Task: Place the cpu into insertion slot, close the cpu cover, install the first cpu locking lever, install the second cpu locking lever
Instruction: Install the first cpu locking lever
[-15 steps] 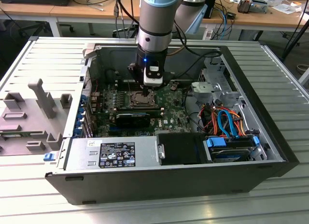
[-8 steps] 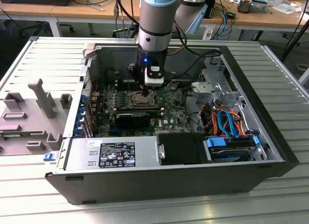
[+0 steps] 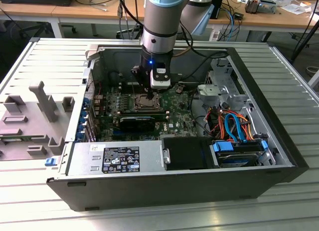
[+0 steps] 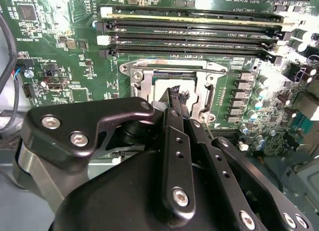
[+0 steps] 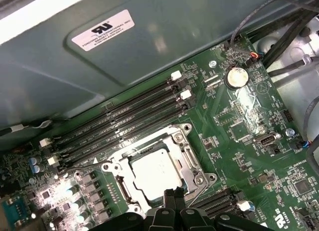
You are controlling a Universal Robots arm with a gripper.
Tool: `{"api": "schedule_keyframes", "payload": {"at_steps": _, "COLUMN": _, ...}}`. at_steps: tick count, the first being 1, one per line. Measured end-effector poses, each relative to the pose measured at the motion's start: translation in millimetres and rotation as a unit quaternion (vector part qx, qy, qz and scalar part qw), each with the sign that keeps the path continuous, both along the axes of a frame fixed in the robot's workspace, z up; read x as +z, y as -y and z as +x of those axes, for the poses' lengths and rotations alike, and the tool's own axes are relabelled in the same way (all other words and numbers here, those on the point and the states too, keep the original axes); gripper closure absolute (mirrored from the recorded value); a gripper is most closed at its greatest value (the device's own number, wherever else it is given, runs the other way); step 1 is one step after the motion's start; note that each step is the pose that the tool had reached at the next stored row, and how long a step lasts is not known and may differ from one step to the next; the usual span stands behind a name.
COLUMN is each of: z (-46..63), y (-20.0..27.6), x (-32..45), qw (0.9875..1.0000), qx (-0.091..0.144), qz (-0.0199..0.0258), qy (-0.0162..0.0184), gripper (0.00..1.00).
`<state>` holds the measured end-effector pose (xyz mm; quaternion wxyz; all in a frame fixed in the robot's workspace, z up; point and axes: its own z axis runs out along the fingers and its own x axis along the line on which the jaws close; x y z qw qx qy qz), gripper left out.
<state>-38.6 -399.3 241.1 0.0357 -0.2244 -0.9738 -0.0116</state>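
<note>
Checking in from the remote desk. The arm hangs straight down into the open computer case (image 3: 149,186), with the gripper (image 3: 148,94) right over the insertion slot (image 3: 144,100) on the green board (image 5: 239,121).

In both wrist views the claw looks clenched. Its black fingers (image 4: 177,141) are pressed together at the tips and I can't see anything pinched between them.

The cpu (image 5: 149,173) is sitting in the slot with its pale metal top facing up. The cpu cover (image 5: 192,162) looks to be lying flat around it like a frame. The fingertips are just above the edge of that frame, and I honestly can't tell if they're touching it.

I can't make out whether the locking levers are latched.

The long memory slots (image 5: 119,131) run just beside the socket. There's a coin battery (image 5: 236,77) further off on the board.
</note>
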Motion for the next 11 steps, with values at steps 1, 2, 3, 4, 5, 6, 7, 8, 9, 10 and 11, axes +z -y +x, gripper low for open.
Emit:
{"api": "schedule_keyframes", "payload": {"at_steps": 1, "z": 0.0, "y": 0.0, "x": 0.0, "qw": 1.0, "qx": 0.003, "qz": 0.0, "qy": 0.0, "gripper": 0.89}}
{"api": "schedule_keyframes", "payload": {"at_steps": 2, "z": 0.0, "y": 0.0, "x": 0.0, "qw": 1.0, "qx": 0.006, "qz": 0.0, "qy": 0.0, "gripper": 0.89}}
{"api": "schedule_keyframes", "payload": {"at_steps": 3, "z": 0.0, "y": 0.0, "x": 0.0, "qw": 1.0, "qx": 0.009, "qz": 0.0, "qy": 0.0, "gripper": 0.89}}
{"api": "schedule_keyframes", "payload": {"at_steps": 4, "z": 0.0, "y": 0.0, "x": 0.0, "qw": 0.9999, "qx": 0.013, "qz": 0.0, "qy": 0.0, "gripper": 0.89}}
{"api": "schedule_keyframes", "payload": {"at_steps": 5, "z": 0.0, "y": 0.0, "x": 0.0, "qw": 0.9999, "qx": 0.016, "qz": 0.0, "qy": 0.0, "gripper": 0.89}}
{"api": "schedule_keyframes", "payload": {"at_steps": 6, "z": 0.0, "y": 0.0, "x": 0.0, "qw": 0.9998, "qx": 0.018, "qz": 0.0, "qy": 0.0, "gripper": 0.89}}
{"api": "schedule_keyframes", "payload": {"at_steps": 7, "z": 0.0, "y": 0.0, "x": 0.0, "qw": 0.9998, "qx": 0.022, "qz": 0.0001, "qy": 0.0, "gripper": 0.89}}
{"api": "schedule_keyframes", "payload": {"at_steps": 8, "z": 0.0, "y": 0.0, "x": 0.0, "qw": 0.9997, "qx": 0.024, "qz": 0.0, "qy": 0.0, "gripper": 0.89}}
{"api": "schedule_keyframes", "payload": {"at_steps": 9, "z": 0.0, "y": 0.0, "x": 0.0, "qw": 0.9997, "qx": 0.026, "qz": 0.0001, "qy": 0.0, "gripper": 0.89}}
{"api": "schedule_keyframes", "payload": {"at_steps": 10, "z": 0.0, "y": 0.0, "x": 0.0, "qw": 0.9993, "qx": 0.036, "qz": 0.0001, "qy": 0.0, "gripper": 0.89}}
{"api": "schedule_keyframes", "payload": {"at_steps": 11, "z": 0.0, "y": 0.0, "x": 0.0, "qw": 0.9992, "qx": 0.04, "qz": 0.0, "qy": 0.0, "gripper": 0.89}}
